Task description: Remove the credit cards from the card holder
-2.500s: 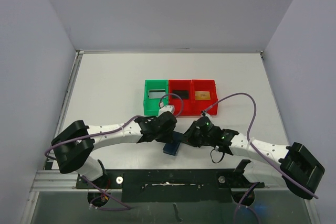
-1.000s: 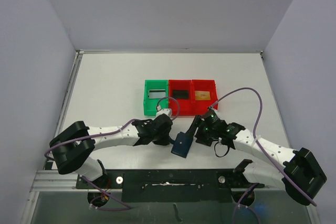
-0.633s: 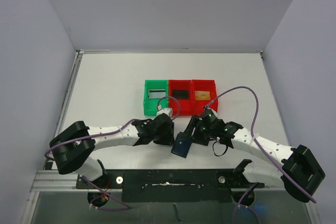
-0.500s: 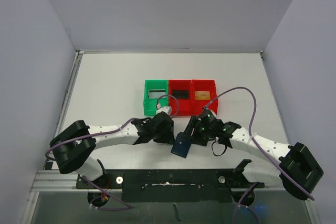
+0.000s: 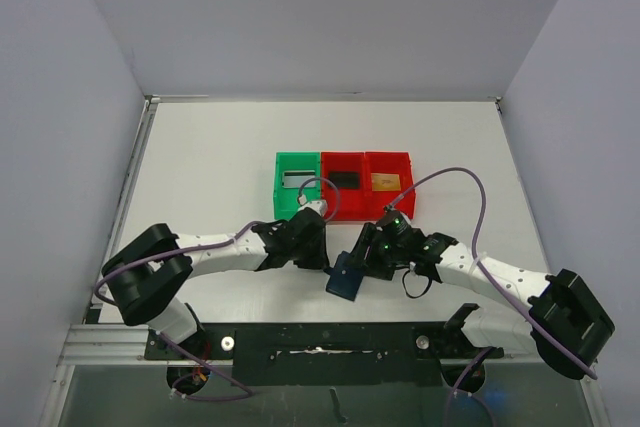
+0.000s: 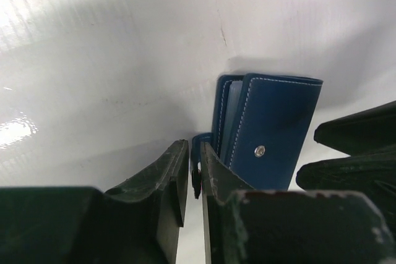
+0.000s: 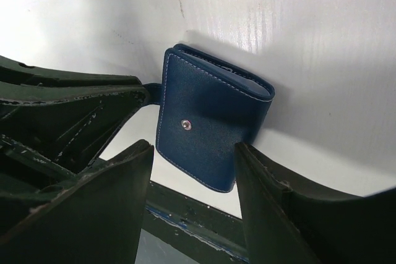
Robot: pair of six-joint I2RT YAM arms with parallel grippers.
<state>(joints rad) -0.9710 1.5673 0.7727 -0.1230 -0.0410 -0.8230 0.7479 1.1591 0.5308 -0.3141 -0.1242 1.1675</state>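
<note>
The card holder (image 5: 346, 277) sat closed near the front edge of the desk (image 5: 200, 167), between the two arms and tilted on a diagonal. Its dark blue cover showed white stitching and a small metal snap (image 7: 184, 125). Lighter inner leaves were visible along its open side in the left wrist view.

The left pincer (image 6: 193, 146) stood almost shut, with only a slim gap. The holder's blue closure tab (image 6: 201, 139) was nipped at its fingertips. The right pincer (image 7: 195, 149) hovered part open at the holder's right side, with both fingertips on that side, not gripping it.

Further back, three bins stood side by side and touching: a green bin (image 5: 281, 197), a middle red bin (image 5: 343, 207) and a right red bin (image 5: 390, 207). The credit cards (image 5: 386, 182) lay one to each bin: greyish in the green, black in the middle, tan in the right.
</note>
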